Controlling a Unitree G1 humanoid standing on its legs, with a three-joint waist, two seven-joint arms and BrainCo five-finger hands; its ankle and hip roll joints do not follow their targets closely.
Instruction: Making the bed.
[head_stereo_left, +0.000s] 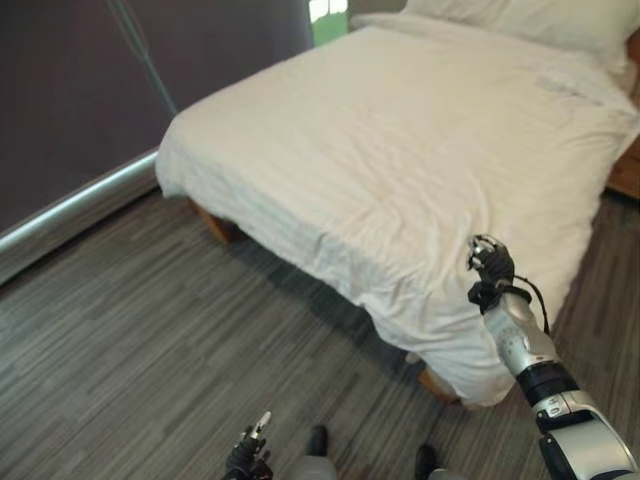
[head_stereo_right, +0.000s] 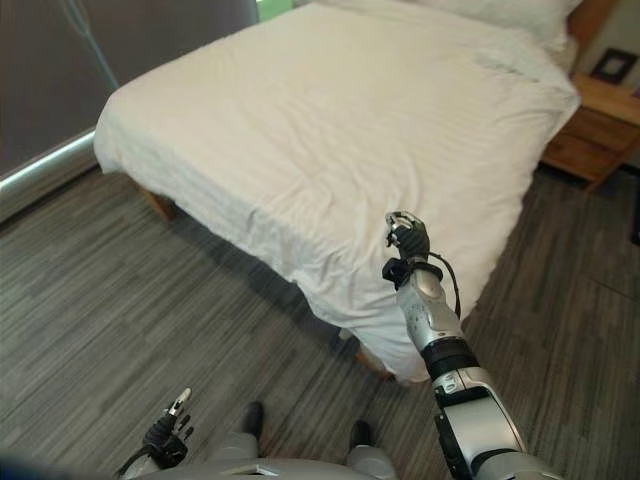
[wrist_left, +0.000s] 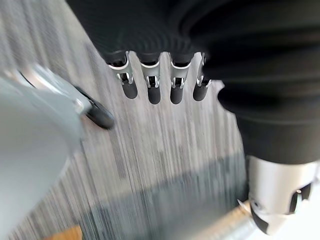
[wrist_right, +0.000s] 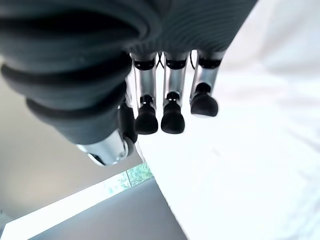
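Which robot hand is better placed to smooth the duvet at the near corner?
Probably the right robot hand: it hangs over the duvet at the bed's near corner. The left robot hand is low over the floor.

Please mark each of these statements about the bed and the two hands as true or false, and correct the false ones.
1. The right hand is over the near corner of the bed. True.
2. The left hand grips the duvet. False: it hangs low over the floor, away from the bed, holding nothing.
3. The duvet covers the mattress and hangs over its edges. True.
4. A pillow lies on the floor. False: it lies at the far end of the bed.
5. The right hand's fingers are curled tight round a fold of cloth. False: they hang relaxed above the duvet.
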